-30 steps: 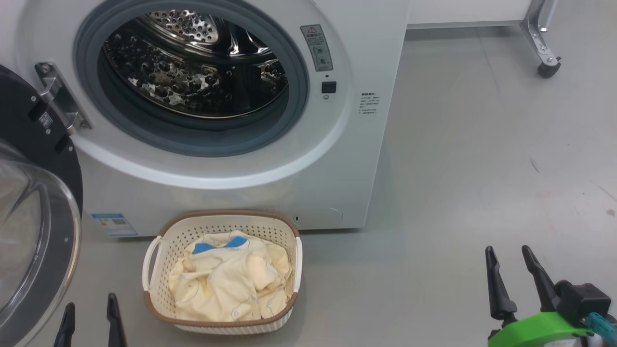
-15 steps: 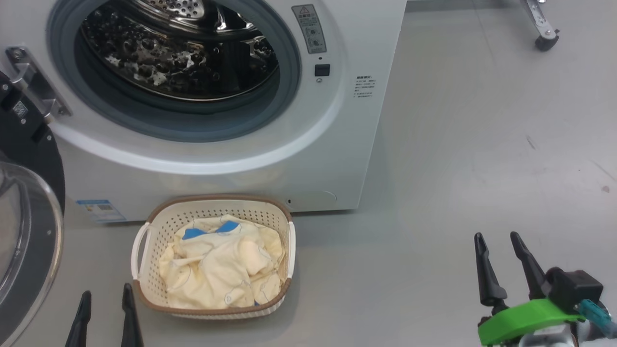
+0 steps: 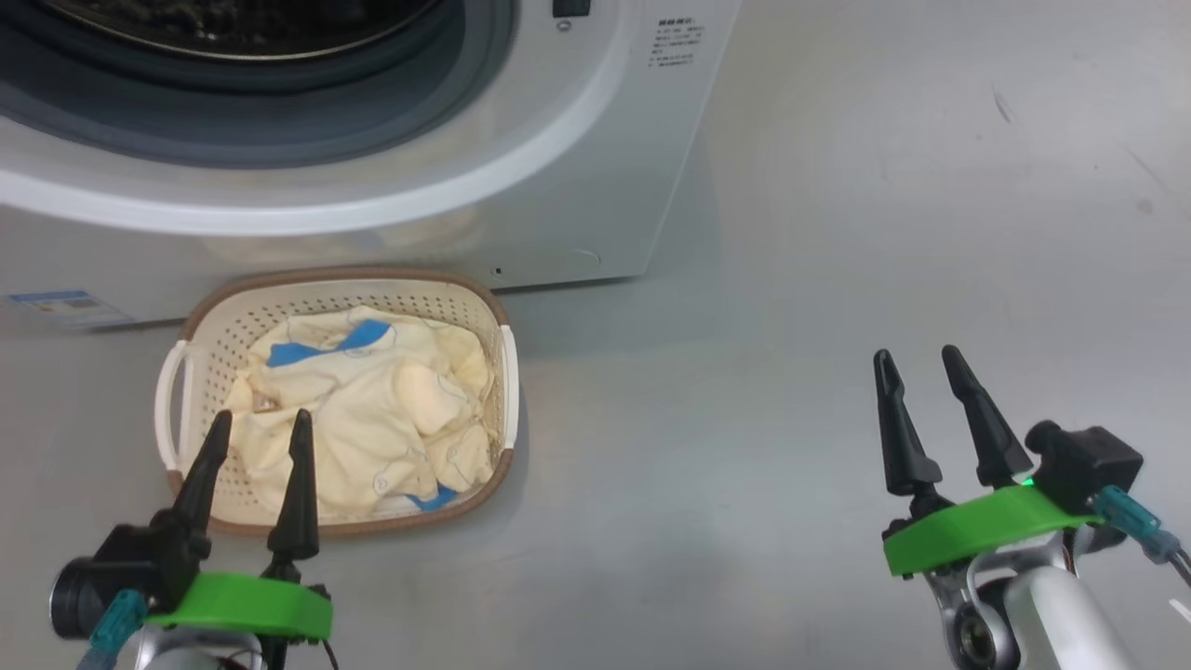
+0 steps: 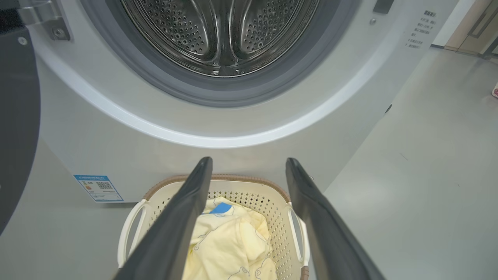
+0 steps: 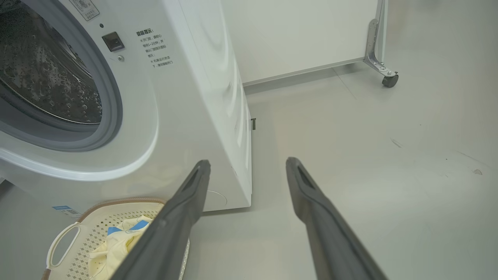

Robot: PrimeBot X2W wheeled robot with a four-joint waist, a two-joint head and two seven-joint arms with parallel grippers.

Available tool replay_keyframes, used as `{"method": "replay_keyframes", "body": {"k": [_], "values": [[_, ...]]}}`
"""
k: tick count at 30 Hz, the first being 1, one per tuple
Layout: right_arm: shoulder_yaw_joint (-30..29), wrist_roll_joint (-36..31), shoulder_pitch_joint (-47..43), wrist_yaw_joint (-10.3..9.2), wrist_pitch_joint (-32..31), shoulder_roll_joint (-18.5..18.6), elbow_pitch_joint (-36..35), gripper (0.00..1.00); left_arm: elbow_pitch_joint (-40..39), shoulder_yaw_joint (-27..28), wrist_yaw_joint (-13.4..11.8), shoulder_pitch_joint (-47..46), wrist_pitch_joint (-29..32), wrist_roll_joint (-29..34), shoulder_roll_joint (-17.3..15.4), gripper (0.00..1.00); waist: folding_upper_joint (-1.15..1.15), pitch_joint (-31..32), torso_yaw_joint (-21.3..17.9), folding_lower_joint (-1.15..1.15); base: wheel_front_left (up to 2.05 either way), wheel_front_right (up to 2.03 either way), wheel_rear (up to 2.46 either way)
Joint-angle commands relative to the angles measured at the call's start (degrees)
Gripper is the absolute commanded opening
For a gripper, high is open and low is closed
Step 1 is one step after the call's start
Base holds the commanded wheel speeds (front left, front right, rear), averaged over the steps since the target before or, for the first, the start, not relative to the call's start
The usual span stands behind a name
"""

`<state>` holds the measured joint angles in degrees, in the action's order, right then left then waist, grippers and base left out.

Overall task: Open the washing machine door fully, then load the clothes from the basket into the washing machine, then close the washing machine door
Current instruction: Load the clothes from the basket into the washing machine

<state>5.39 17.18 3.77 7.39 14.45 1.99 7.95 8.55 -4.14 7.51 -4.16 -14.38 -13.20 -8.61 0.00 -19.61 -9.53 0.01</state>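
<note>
Facing washing machine (image 4: 97,144) w/ blue QR sticker (image 4: 98,188), txt unreadable; left gripper (image 3: 261,417), right gripper (image 3: 916,354) both wide, empty.

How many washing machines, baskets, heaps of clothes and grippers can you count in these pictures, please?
washing machine: 1
basket: 1
heap of clothes: 1
grippers: 2, the left gripper and the right gripper
Total: 5
</note>
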Motion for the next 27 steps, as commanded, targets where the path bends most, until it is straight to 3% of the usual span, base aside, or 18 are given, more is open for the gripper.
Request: {"method": "replay_keyframes", "body": {"k": [1, 10, 27], "values": [[1.60, 0.57, 2.18, 0.10, 0.55, 0.88, -1.83, 1.00, -0.39, 1.27, -0.02, -2.55, -0.62, -0.85, -1.73, 1.00, 0.00, -4.58, -2.34, -0.01, 0.00, 0.00, 0.00], [3.39, 2.23, 5.65, 0.10, 0.55, 0.88, -1.71, 1.00, 7.00, -2.50, -0.02, -10.72, 1.07, -1.44, -5.49, 1.00, 0.00, -10.97, -3.97, -0.01, 0.00, 0.00, 0.00], [8.47, 3.10, 11.15, 0.10, 0.55, 0.88, -1.91, 1.00, 25.68, -8.41, -0.04, -26.59, 11.84, -1.63, -8.13, 1.00, 0.00, -20.06, -5.72, -0.01, 0.00, 0.00, 0.00]]}}
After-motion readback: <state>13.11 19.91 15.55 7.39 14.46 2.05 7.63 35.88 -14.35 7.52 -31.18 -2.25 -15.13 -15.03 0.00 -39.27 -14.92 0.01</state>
